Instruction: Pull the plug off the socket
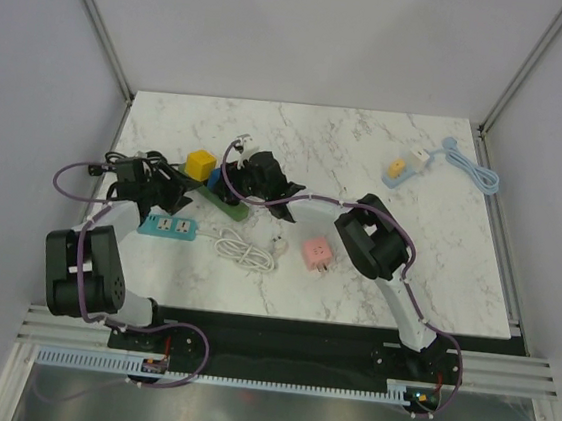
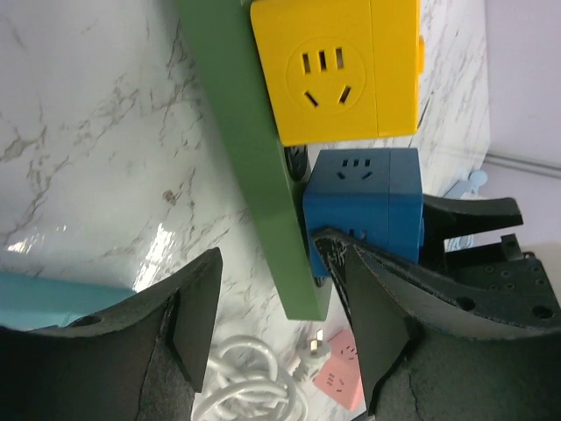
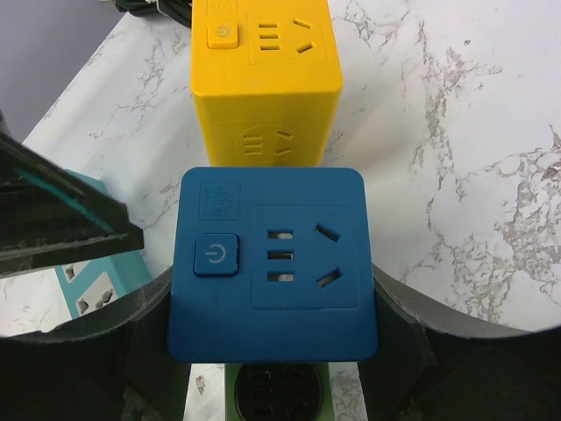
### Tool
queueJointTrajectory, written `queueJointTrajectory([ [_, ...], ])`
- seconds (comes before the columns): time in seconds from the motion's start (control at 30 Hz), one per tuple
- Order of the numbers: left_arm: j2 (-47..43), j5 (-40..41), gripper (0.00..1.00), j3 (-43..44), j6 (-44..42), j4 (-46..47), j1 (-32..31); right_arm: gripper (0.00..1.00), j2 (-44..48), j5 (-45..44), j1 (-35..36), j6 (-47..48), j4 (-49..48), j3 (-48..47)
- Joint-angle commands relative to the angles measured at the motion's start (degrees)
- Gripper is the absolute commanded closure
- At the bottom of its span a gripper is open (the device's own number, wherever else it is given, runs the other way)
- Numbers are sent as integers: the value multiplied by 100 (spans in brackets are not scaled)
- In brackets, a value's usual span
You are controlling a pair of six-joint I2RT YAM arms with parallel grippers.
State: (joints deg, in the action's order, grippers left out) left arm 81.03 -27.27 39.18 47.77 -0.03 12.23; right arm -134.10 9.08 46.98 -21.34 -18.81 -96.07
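Note:
A green power strip, the socket [image 1: 226, 205], lies left of centre with a yellow cube adapter [image 1: 200, 165] and a blue cube plug [image 3: 276, 263] standing on it. My right gripper [image 3: 276, 351] is shut on the blue plug, one finger pressed to each side. In the left wrist view the blue plug [image 2: 368, 206] sits tight against the green strip [image 2: 254, 158]; its prongs are hidden. My left gripper [image 2: 280, 324] is open, and the strip's near end lies beyond its fingertips [image 2: 197, 316], nearer the right one.
A teal power strip [image 1: 169, 226] lies just in front of the left gripper. A coiled white cable with a plug [image 1: 245, 250] and a pink cube adapter [image 1: 317, 254] lie nearer the front. A light blue cable with a yellow plug [image 1: 396, 168] lies at the back right.

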Motion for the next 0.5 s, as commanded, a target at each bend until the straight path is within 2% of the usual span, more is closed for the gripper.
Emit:
queueJointTrajectory([
  [0.0,376,11,35,2,584,864,-27,100,209,-416,-251,-81,-694,-324],
  [0.23,984,151,36,-7,1024,1593,-54,100,209,-346,-251,-98,-756,-298],
  [0.47,1309,204,36,248,989,1559,-98,100,174,-311,-260,-89,-738,-394],
])
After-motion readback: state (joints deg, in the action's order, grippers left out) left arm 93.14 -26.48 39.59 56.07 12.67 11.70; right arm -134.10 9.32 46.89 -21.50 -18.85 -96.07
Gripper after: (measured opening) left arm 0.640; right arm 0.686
